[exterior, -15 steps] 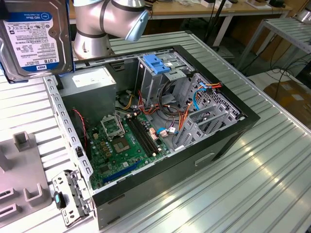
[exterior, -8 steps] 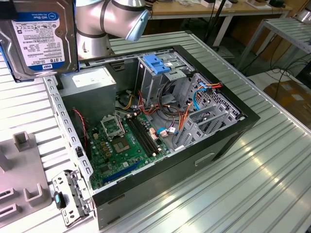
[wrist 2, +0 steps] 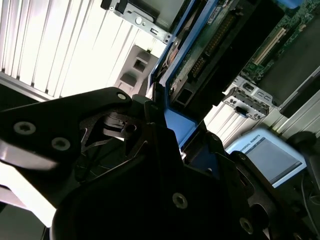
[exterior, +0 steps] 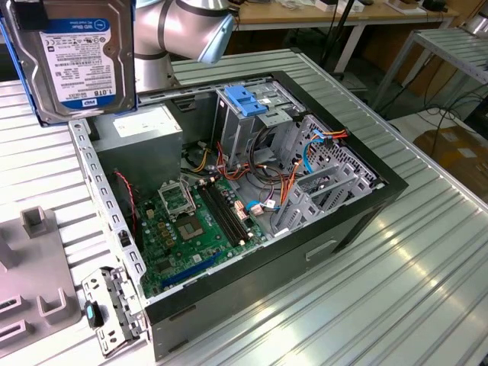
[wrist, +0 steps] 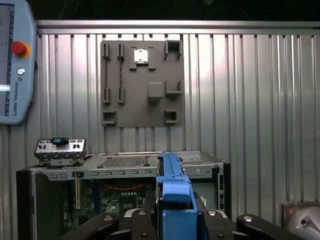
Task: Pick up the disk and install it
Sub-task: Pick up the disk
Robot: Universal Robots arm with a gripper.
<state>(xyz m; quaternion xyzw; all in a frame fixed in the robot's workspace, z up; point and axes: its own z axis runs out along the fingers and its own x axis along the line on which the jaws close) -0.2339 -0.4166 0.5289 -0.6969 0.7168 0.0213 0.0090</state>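
I log: hard overhead glare on the ribbed table (exterior: 412, 252) at the exterior view's right; computer case (exterior: 358, 221) interior shadowed; the disk (exterior: 80, 57) evenly lit.

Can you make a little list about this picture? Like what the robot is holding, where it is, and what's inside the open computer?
Holding: the disk, silver, white and blue label, blue rails
Gripper: the gripper is shut on the disk's blue rail
Disk place: held up in the air, not yet in the computer case
Computer case: lying open on the metal table, green motherboard inside
Drive cage: grey drive cage with a blue-handled bracket on top
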